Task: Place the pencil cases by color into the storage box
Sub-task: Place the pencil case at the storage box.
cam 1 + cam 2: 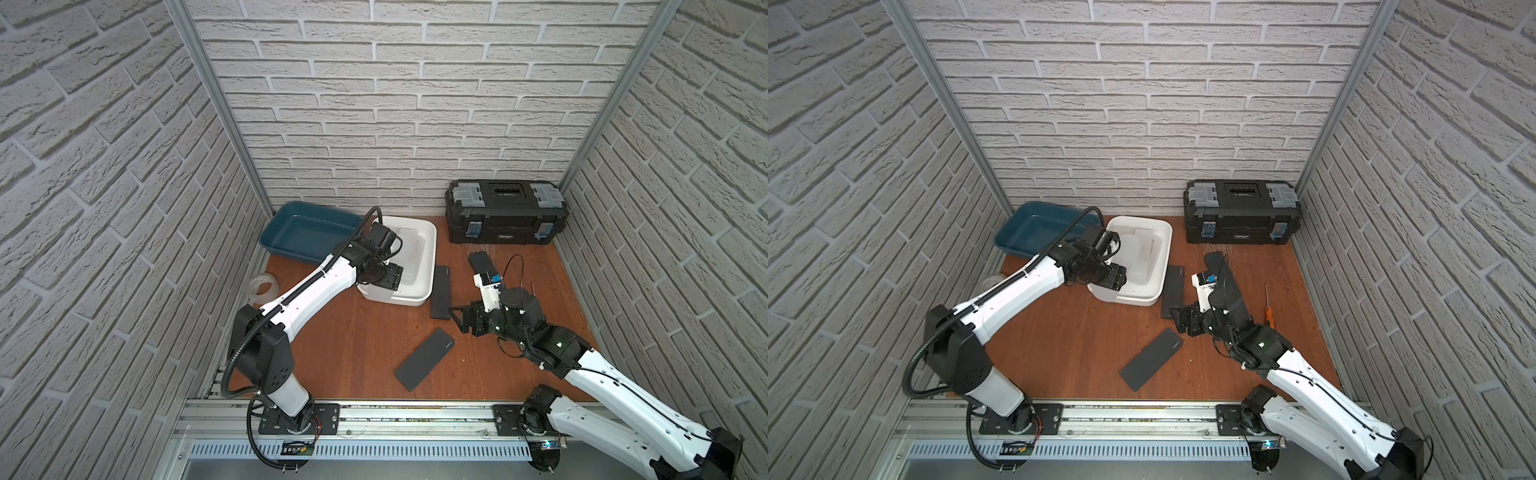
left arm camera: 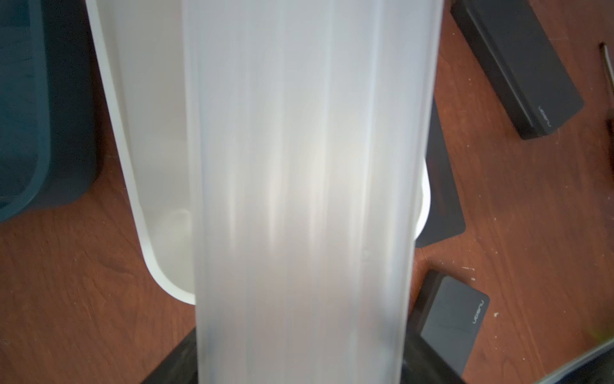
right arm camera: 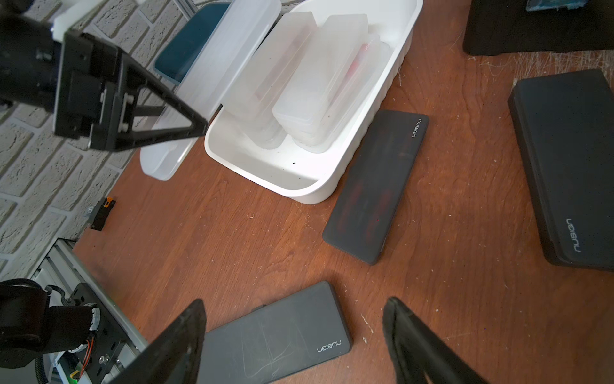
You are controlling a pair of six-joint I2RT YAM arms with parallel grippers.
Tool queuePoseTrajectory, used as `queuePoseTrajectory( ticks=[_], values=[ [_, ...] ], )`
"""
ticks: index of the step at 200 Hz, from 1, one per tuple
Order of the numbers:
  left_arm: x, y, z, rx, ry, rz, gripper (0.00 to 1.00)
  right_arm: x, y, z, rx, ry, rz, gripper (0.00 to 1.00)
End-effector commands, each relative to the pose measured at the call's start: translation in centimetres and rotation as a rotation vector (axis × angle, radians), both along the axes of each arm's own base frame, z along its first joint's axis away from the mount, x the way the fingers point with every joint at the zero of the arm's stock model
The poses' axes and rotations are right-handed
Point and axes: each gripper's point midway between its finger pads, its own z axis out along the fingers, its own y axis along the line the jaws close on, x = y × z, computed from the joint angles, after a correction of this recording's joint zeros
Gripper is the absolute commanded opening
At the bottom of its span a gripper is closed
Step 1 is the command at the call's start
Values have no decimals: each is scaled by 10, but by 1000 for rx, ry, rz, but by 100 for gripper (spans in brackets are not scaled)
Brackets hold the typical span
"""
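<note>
My left gripper (image 1: 384,286) is shut on a frosted white pencil case (image 2: 299,166), held over the near left corner of the white storage box (image 1: 430,249). Several frosted cases (image 3: 299,83) lie inside that box. My right gripper (image 3: 294,304) is open and holds nothing; it hangs above the table over a black pencil case (image 3: 275,342), the one at the front (image 1: 424,363). A second black case (image 1: 440,291) lies beside the white box. A third (image 1: 1225,282) is partly hidden by my right arm. The blue storage box (image 1: 307,237) stands at the back left.
A black toolbox (image 1: 507,212) stands shut at the back right. A clear tape roll (image 1: 264,286) lies by the left wall. In a top view an orange screwdriver (image 1: 1266,303) lies right of my right arm. Brick walls close three sides.
</note>
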Motion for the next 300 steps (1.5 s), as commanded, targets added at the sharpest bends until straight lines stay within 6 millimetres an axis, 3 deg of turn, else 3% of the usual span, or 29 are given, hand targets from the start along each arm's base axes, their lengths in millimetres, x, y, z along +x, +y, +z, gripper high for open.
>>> queuePoseTrajectory(
  ticks=[1,41,89,145,234,300],
  values=[
    [20,1,9,-37,8,7,74,3,-1,1,-8,-28,-1,84],
    [52,6,3,-43,43,50,74,2,-1,-1,-9,-33,3,84],
    [74,-9,-2,-78,70,71,74,1,-2,-1,-9,-39,6,84],
    [82,-28,-1,-155,94,101,74,0,-3,-3,-5,-46,8,84],
    [84,-59,-17,-142,112,91,74,-8,-5,-1,2,-59,25,84],
    [92,-62,-36,-86,137,117,75,-12,-9,-1,-14,-70,30,84]
  ],
)
